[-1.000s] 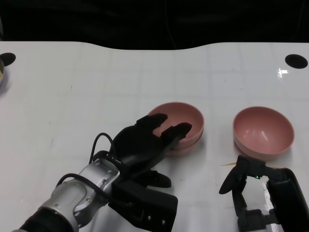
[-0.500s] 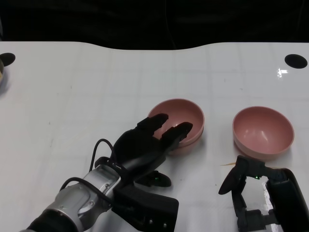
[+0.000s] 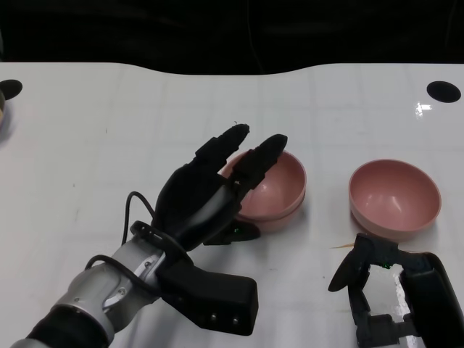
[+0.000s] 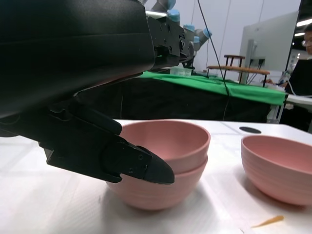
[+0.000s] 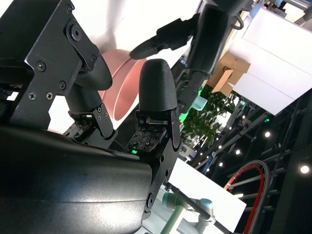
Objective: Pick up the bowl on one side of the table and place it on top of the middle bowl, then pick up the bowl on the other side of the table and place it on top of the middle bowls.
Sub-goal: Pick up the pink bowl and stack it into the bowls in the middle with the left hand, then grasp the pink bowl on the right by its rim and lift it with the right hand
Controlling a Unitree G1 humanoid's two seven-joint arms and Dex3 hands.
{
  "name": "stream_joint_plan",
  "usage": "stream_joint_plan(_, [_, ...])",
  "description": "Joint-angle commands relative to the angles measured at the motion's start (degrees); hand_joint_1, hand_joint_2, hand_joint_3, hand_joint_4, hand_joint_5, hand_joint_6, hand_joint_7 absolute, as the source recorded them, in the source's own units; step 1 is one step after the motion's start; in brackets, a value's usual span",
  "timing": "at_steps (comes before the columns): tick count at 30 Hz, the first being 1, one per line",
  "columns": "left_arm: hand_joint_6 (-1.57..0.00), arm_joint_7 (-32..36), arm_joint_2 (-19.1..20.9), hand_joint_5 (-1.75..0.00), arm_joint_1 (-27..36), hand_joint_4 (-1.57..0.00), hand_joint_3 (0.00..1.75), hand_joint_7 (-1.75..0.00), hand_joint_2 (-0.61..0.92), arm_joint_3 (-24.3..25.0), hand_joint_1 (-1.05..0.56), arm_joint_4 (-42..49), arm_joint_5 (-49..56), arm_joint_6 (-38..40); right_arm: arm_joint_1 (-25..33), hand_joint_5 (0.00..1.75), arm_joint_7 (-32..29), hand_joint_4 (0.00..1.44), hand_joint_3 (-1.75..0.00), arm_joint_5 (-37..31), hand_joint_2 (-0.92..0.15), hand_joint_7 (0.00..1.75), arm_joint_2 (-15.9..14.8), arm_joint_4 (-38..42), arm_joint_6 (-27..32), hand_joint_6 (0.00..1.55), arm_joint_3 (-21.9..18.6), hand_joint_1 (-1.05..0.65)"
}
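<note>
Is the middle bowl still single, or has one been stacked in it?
Stacked. The left wrist view shows two pink rims, one bowl nested in the middle bowl. The left hand holds nothing, fingers apart above it.

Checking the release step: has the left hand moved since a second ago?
Yes. The left hand has lifted off the stacked middle bowls, its fingers now raised above the near rim instead of resting inside; the bowls stayed put.

Left forearm (image 3: pixel 109 290) silver, looped black cables; matte black left hand (image 3: pixel 196 203). Right hand (image 3: pixel 377 286) black, green indicator light, visible screws.
</note>
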Motion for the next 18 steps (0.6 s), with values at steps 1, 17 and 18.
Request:
stream_joint_plan(1, [-0.02, 1.3, 1.41, 0.0, 0.88, 0.0, 0.03, -0.01, 0.91, 1.16, -0.46, -1.21, -0.61, -0.74, -0.04, 1.63, -0.51, 0.91, -1.7, 0.27, -0.09, 1.31, -0.49, 0.39, -0.43, 0.89, -0.45, 0.24])
stream_joint_plan(17, [-0.41, 9.88, 8.3, -1.02, 13.66, -0.14, 0.06, -0.31, 0.92, 11.37, -0.26, -6.93, -8.26, -18.58, -0.01, 1.63, -0.7, 0.91, -1.72, 0.09, -0.09, 1.32, -0.37, 0.1, -0.58, 0.89, -0.34, 0.24])
stream_joint_plan(18, [-0.37, 10.23, 8.36, -1.13, 14.35, -0.15, 0.09, -0.47, 0.92, 12.02, -0.25, -6.93, -8.59, -19.78, -0.1, 1.63, -0.78, 0.91, -1.72, 0.11, -0.09, 1.32, -0.38, 0.26, -0.84, 0.89, -0.35, 0.24])
